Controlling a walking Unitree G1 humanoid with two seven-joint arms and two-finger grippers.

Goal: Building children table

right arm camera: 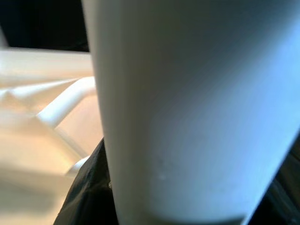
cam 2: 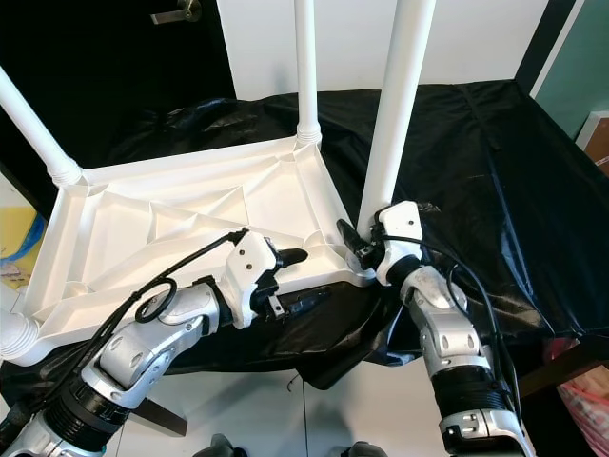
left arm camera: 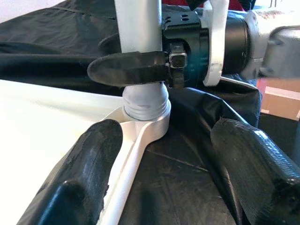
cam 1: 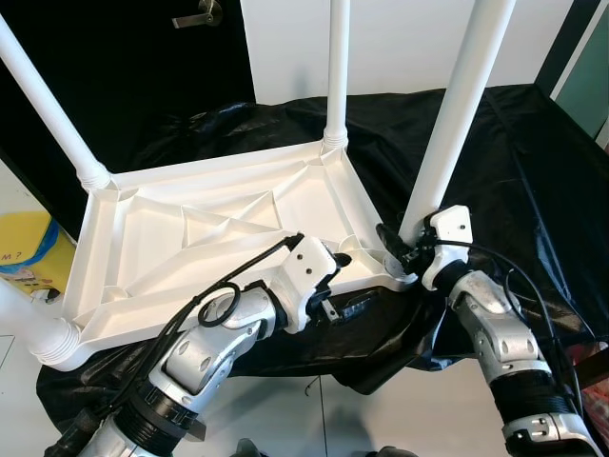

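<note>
The white plastic table top (cam 1: 190, 238) lies upside down on a black cloth, its legs pointing up. My right gripper (cam 1: 400, 246) is shut on the near right leg (cam 1: 461, 105) just above its socket at the table's corner (left arm camera: 140, 117). That leg (right arm camera: 187, 112) stands close before the camera in the right wrist view. My left gripper (cam 1: 354, 283) is open beside the same corner, and its fingers (left arm camera: 89, 178) straddle the table's rim without closing on it. One right finger crosses the leg (left arm camera: 138, 28) in the left wrist view.
Two more legs (cam 1: 338, 67) rise at the far corners, and another (cam 1: 29, 328) juts out at the near left. The black cloth (cam 1: 514, 171) covers the surface beneath. A yellow object (cam 1: 29, 249) stands at the left, and a dark door (cam 1: 143, 57) behind.
</note>
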